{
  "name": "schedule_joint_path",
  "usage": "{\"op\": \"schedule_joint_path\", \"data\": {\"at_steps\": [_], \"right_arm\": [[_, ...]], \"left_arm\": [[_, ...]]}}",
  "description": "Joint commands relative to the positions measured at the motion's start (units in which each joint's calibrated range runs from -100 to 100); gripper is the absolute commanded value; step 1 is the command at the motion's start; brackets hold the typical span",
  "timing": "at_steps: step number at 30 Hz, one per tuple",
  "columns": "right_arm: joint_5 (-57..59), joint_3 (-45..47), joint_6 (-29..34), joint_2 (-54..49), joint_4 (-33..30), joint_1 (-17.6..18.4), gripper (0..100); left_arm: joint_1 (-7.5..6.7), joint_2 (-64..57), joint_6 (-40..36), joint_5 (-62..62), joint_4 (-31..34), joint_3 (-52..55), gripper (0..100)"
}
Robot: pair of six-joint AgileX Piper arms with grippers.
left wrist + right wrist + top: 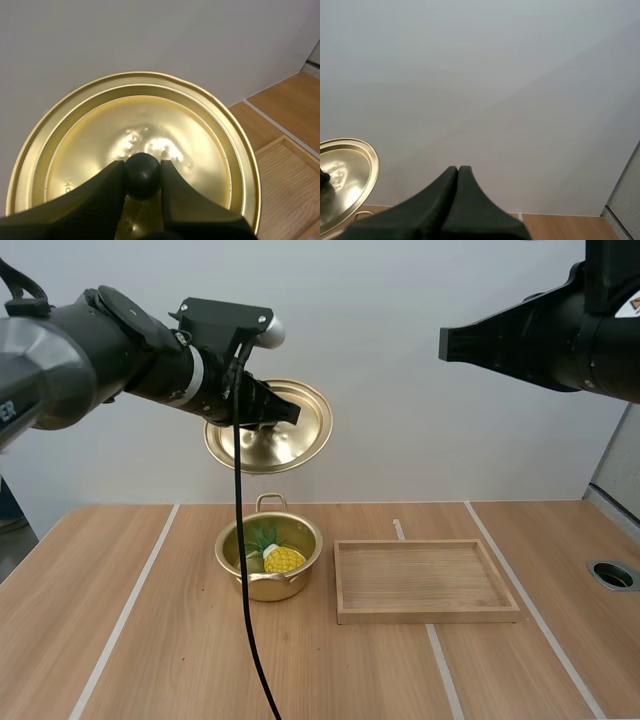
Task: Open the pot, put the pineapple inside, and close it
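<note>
The left hand is clamped on the black knob of the lid, one finger pinching it from each side. It holds the lid in the air, above and a little behind the pot. The lid is tipped on edge, with its knob side facing back toward the arm. Held that high, it still leaves the pot's mouth free, but it is already on its way to the pot.

The pot stands open on the bench, just beside the wooden tray. The pineapple lies inside the pot, its leaves toward the far left wall. By my reading, the opening and loading are done and only the closing is not yet done: the lid needs levelling and lowering onto the rim.

The right hand has its fingers pressed together on nothing. It sits high and well off to the side, clear of the lid's way down to the pot.
</note>
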Motion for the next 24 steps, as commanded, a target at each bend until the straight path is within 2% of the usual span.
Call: {"op": "schedule_joint_path", "data": {"at_steps": [1,17,24], "right_arm": [[-0.5,0.2,-0.2,-0.6,0.4,-0.2,0],[0.1,0.2,-0.2,-0.6,0.4,-0.2,0],[0.1,0.2,-0.2,-0.6,0.4,-0.2,0]], "left_arm": [[-0.06,1.6,-0.5,-1.2,-0.7,1.7,0],[-0.06,10.1,3.2,-4.4,-0.5,9.6,0],[-0.06,12.3,5.0,-10.5,-0.5,13.0,0]]}}
